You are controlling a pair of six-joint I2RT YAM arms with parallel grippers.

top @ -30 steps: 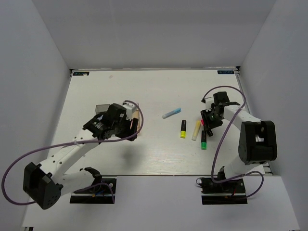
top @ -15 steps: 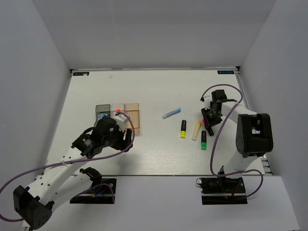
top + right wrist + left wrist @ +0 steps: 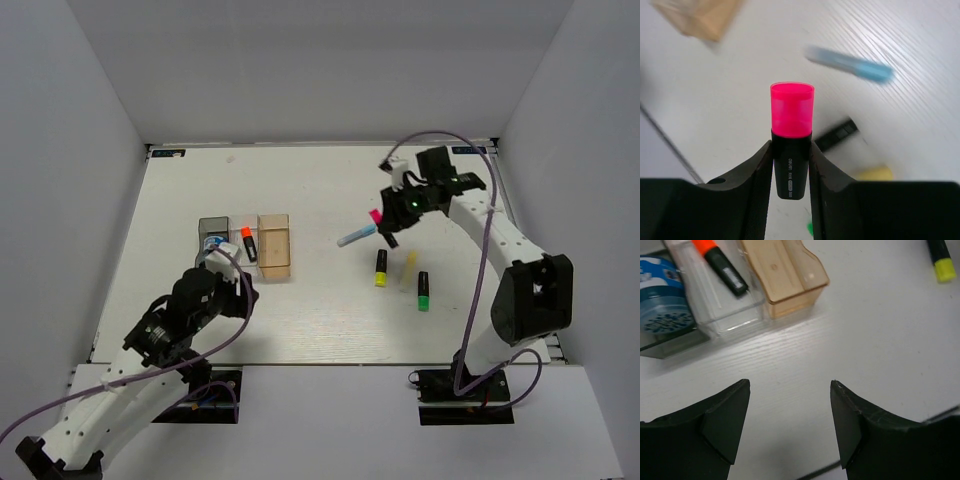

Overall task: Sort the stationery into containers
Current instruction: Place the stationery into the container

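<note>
The white worktop (image 3: 320,190) carries everything. A row of three joined open-topped plastic bins (image 3: 274,246), smoky grey, clear and amber, sits on its left half, within easy reach of the left arm. The left gripper (image 3: 789,390) hangs released and empty just short of the bins, jaws spread over bare surface. The right gripper (image 3: 791,150) is clenched on a short black marker with a pink cap (image 3: 792,107), held cap-forward and apparently lifted off the worktop. It is well apart from the bins and probably bound for them. Near it, unsorted, lie a pale blue stick (image 3: 357,236), a yellow-capped black marker (image 3: 381,268), a cream stick (image 3: 410,265) and a green-capped black marker (image 3: 423,291). Only the overhead view gives this whole layout. Only the left wrist view shows the bins' contents plainly: an orange-capped black marker (image 3: 720,267) lies in the clear bin, a blue-and-white round item (image 3: 662,305) in the grey one, and the amber one is empty. The right wrist view alone shows the jaws pinching the pink-capped marker's black barrel just below its cap.
</note>
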